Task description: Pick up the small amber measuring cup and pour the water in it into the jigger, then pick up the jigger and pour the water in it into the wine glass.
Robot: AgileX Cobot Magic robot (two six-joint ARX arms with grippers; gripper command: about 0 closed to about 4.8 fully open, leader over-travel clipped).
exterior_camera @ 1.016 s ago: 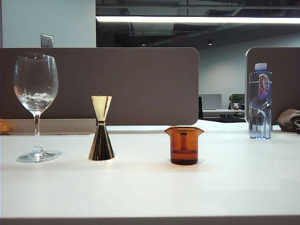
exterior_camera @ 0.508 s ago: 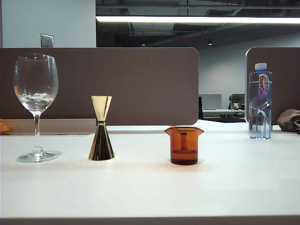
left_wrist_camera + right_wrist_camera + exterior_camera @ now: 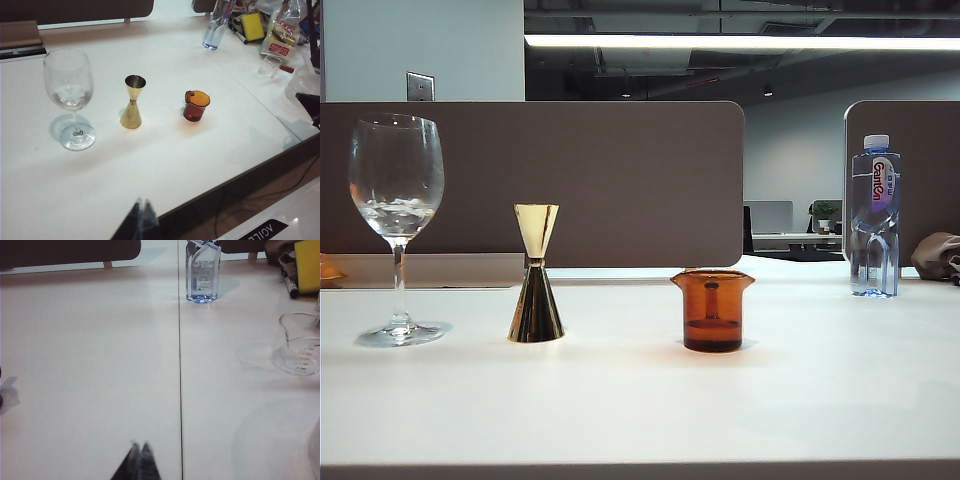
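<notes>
The small amber measuring cup (image 3: 712, 310) (image 3: 195, 105) stands upright on the white table, with a little liquid at its bottom. To its left stands the gold jigger (image 3: 536, 273) (image 3: 132, 102), narrow cone up. The wine glass (image 3: 397, 225) (image 3: 70, 97) stands furthest left, with some water low in its bowl. My left gripper (image 3: 142, 205) is shut and empty, high above the table's near edge, well short of all three. My right gripper (image 3: 139, 446) is shut and empty over bare table; none of the task's things show in its view. Neither gripper appears in the exterior view.
A clear water bottle (image 3: 875, 216) (image 3: 216, 25) (image 3: 202, 271) with a white cap stands at the far right. A clear plastic cup (image 3: 300, 342) (image 3: 270, 65), a yellow sponge (image 3: 252, 26) and packets lie beyond it. Brown partition panels (image 3: 530, 180) back the table.
</notes>
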